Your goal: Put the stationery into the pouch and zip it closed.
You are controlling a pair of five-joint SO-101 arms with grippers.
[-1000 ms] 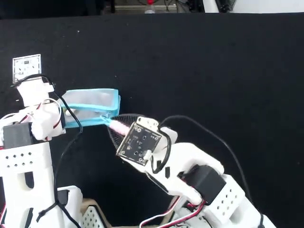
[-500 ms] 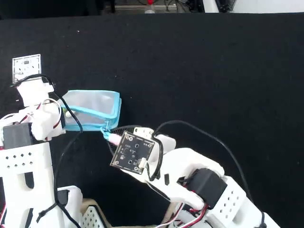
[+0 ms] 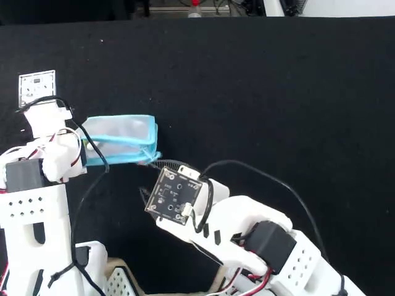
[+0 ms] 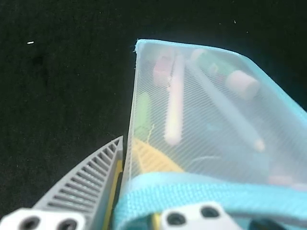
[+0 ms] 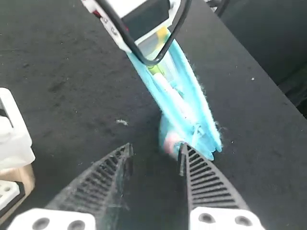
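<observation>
At pouch [image 4: 206, 120] end, L fingers [image 4: 91, 182] clamp edge; R fingers [image 5: 206, 182] parted just beside corner.

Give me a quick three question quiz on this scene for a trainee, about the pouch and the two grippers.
1. Left gripper or right gripper: which one holds the mesh pouch? A: left. B: right. C: neither.
2. True or false: the right gripper's jaws are closed.
3. Fill in: the mesh pouch's trim is ___ in colour.
Key: 1 A. 2 False: they stand open, close to the mesh pouch's corner. 3 Light blue.
</observation>
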